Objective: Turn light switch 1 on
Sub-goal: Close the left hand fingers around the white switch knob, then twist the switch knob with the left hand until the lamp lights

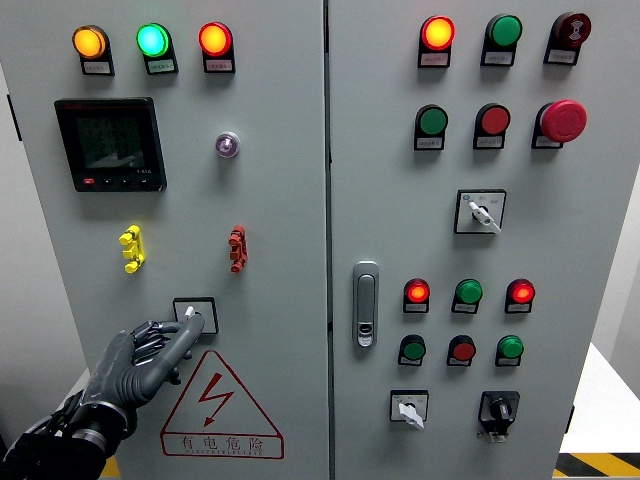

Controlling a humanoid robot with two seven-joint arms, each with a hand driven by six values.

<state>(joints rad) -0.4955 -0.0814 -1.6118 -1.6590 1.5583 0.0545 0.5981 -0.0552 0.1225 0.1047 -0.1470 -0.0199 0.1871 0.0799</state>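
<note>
Fingertip on the switch

Robot hand, the left one (150, 355), reaches up the cabinet door (270, 200), index finger extended and touching the rotary switch (194, 315) above the warning triangle (220, 405), other fingers loosely curled, grasping nothing, seemingly to nudge its knob.

Light switch 1 (195, 314): small rotary selector on a square black-framed plate with pale face, mounted low on the left door of the grey cabinet, directly above the red triangular warning sign and below the yellow and red handles. White knob pointing up and to the left, partly covered by the dark fingers (178, 343) of the left hand (140, 365), so exact position hard to read. Touched at the knob by the extended fingertip, with the plate's right half and upper edge visible.
</note>
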